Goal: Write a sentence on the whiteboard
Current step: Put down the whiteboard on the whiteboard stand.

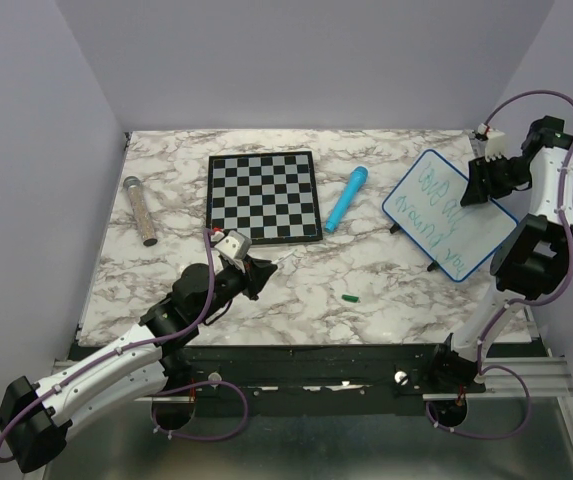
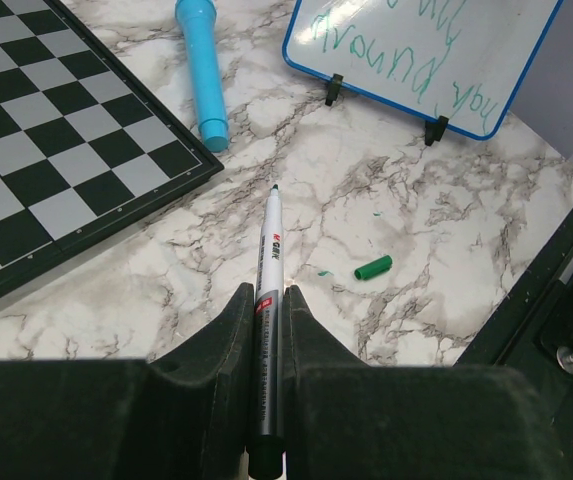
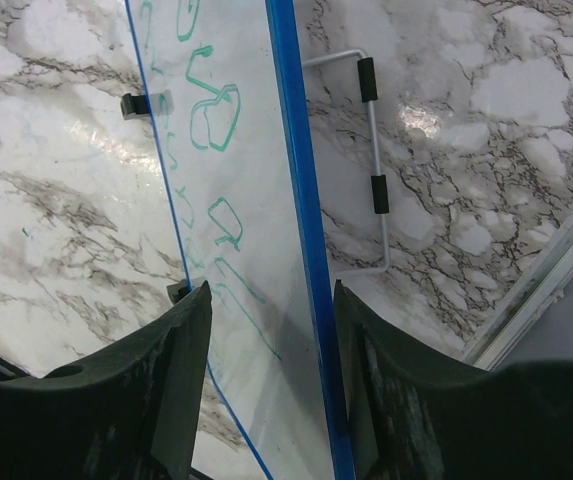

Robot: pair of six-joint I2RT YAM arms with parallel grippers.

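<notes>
Here, the whiteboard (image 1: 444, 212) stands propped at a tilt on a thin wire stand on the marbled surface (image 1: 366, 290), well to the right of the checkered board (image 1: 263, 196). Its long axis runs diagonally, from the end farther from the arms and nearer the checkered board to the end nearer the arms and farther from it. Its written face is turned toward the checkered board. The sentence (image 2: 406, 70) is in loopy green letters in rows along that axis; one word looks like "around" and another like "you", the rest is hard to read. The right tool (image 3: 271, 290) straddles the blue-rimmed edge of the whiteboard farthest from the checkered board, one finger on each side; it stands loose around the rim. The left tool (image 2: 266, 292), just on the arms' side of the checkered board, is clenched on a marker (image 2: 269, 250) whose uncapped tip points toward the whiteboard; its red label is too small to read. A green cap (image 2: 373, 267) lies off to the right of that tip, and a light blue cylinder (image 1: 347, 198) lies between the checkered board and the whiteboard.
</notes>
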